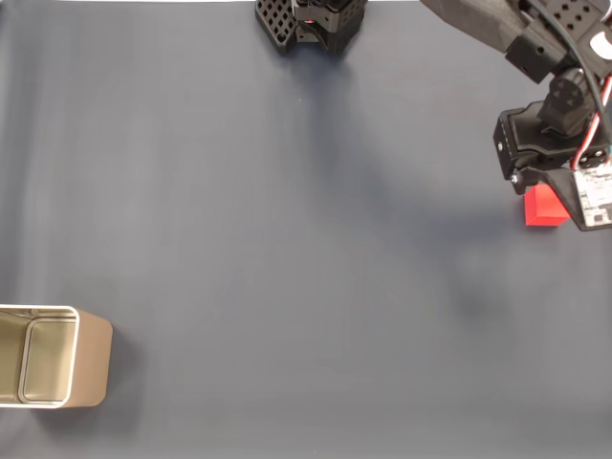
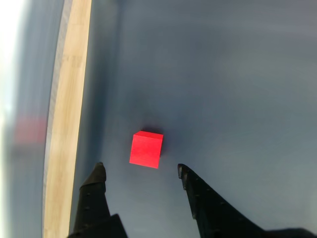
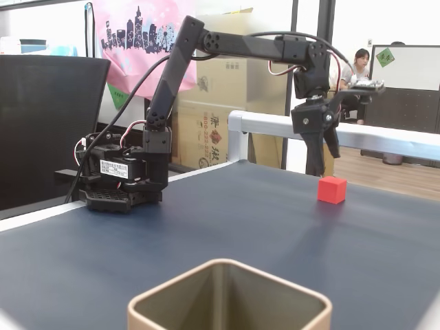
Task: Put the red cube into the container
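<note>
Step in hand, as we judge it: closing in on the red cube (image 2: 146,149) for a grasp. In the wrist view the end effector (image 2: 141,171) has its fingers apart, empty, tips just short of the cube at frame centre. We would push on until the fingers straddle it, square to its flat faces, then close. The cube is small, bright red, matte, and sits on the counter (image 1: 287,239) at the right edge of a fixed view. The container (image 1: 57,357), a beige-gold tin, waits lower left, well apart.
</note>
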